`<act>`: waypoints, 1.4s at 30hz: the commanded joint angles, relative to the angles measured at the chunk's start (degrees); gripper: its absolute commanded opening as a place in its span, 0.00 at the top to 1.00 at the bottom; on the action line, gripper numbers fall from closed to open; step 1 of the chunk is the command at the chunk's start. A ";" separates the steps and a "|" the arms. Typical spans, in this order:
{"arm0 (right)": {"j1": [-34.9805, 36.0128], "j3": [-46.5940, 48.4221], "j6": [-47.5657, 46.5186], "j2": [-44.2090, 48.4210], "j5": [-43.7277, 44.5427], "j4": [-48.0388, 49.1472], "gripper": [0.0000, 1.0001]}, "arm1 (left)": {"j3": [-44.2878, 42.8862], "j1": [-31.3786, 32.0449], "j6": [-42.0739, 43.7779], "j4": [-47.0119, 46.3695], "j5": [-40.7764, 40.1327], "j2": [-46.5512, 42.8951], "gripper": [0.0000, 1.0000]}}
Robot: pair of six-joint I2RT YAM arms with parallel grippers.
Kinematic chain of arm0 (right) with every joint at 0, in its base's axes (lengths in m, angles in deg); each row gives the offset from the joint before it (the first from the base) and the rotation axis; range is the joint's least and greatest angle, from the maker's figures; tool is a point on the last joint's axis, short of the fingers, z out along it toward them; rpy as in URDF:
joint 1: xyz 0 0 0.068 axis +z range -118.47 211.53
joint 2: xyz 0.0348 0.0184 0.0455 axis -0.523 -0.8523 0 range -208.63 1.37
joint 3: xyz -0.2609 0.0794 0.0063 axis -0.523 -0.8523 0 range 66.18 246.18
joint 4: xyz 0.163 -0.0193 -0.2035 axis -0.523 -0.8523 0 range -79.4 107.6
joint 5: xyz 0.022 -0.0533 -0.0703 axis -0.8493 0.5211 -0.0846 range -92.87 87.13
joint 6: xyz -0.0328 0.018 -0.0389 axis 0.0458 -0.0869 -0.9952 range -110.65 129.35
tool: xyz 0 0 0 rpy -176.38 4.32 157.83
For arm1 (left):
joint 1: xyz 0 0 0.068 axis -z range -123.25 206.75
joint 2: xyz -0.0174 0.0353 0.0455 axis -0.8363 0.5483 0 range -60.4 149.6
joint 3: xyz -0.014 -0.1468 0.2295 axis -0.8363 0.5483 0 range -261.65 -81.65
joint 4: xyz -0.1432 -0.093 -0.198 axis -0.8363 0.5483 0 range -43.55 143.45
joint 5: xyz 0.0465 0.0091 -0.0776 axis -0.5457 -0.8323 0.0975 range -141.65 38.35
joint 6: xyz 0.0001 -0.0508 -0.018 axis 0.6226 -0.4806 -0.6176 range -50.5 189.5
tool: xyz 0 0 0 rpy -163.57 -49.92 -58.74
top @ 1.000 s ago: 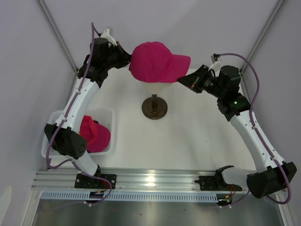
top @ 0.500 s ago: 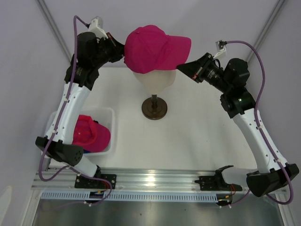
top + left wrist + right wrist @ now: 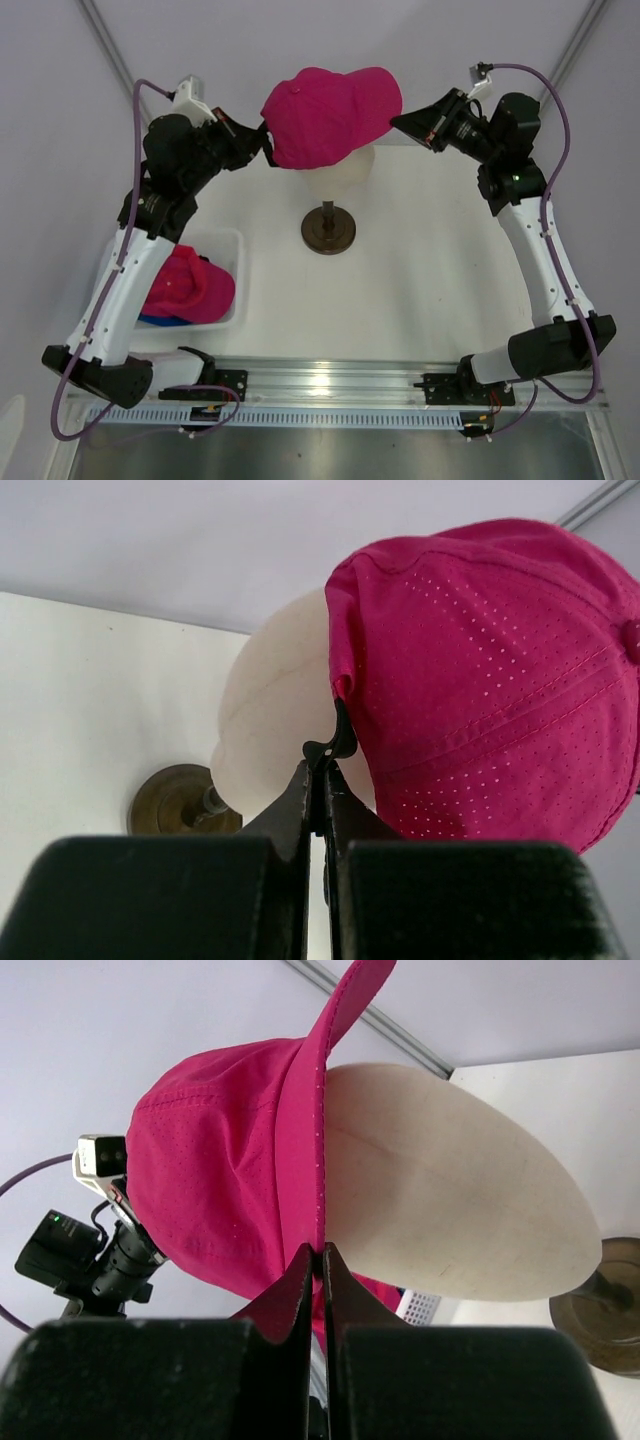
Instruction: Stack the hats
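L tool (image 3: 320,770) & R tool (image 3: 321,1256) each pinched tight on magenta perforated fabric cap (image 3: 322,115), partly over cream mannequin head (image 3: 270,720).

A white table (image 3: 420,290) spreads below and to the near side of both sets of jaws, matte, with soft shadows on it. Beyond the jaws of the left gripper (image 3: 262,150) and the right gripper (image 3: 395,122) rises a plain, pale lavender-grey back wall (image 3: 300,30), with matching side walls (image 3: 40,200) outward of each. A grey metal corner strut (image 3: 115,50) slants outward of the left jaws, and a second strut (image 3: 565,70) slants outward of the right jaws. Well to the near side of both, along the table's edge, runs an aluminium rail (image 3: 330,378) with a bright glare about midway between the two sets of jaws, then a slotted grey strip (image 3: 330,415) and a dull metal sheet (image 3: 330,452). The light is even and diffuse.
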 commanded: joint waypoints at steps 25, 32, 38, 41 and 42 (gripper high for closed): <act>-6.24 -6.53 5.45 -2.60 -5.75 5.79 1.00 | -2.34 -0.15 -3.10 1.95 -0.16 10.01 0.99; -6.33 -10.04 3.87 -2.68 -5.40 4.82 1.00 | 3.37 -0.94 -4.25 -0.07 -0.42 9.13 0.99; -6.33 -16.98 5.36 -3.03 -5.66 7.11 1.00 | 4.69 -1.03 -4.51 -0.78 0.81 10.80 0.99; -6.33 -18.83 4.58 -2.59 -5.57 7.11 1.00 | 5.83 -1.03 -4.60 -1.30 0.99 11.16 0.99; -6.24 -19.36 4.31 -2.24 -5.40 7.02 1.00 | 6.01 -1.03 -4.60 -1.65 1.25 11.16 0.99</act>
